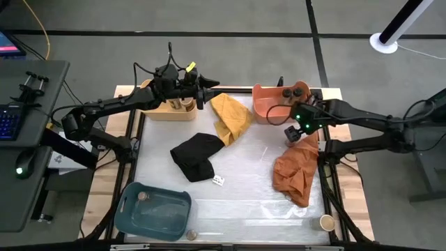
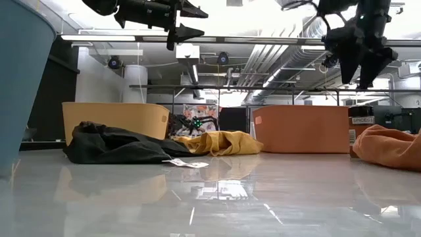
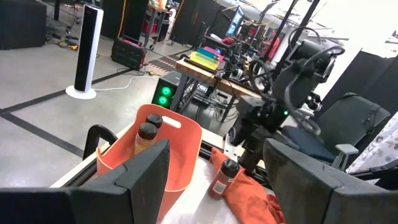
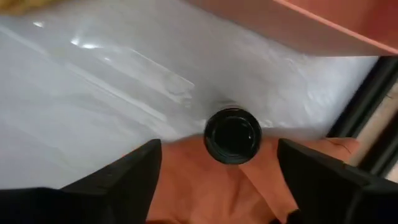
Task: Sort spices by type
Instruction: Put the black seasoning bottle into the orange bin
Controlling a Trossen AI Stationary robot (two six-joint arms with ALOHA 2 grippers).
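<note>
One black-capped jar (image 4: pixel 233 135) on orange cloth (image 4: pixel 205 186)

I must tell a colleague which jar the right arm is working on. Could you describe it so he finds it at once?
Start at the orange bin at the table's far right. Just in front lies the orange cloth; on its near-bin edge stands a black-capped jar, directly under the open right gripper. Unlike the jars in the bin, it stands outside, on the cloth.

Bright overhead light glares off the glossy table (image 2: pixel 217 197); right wrist view blurred.
</note>
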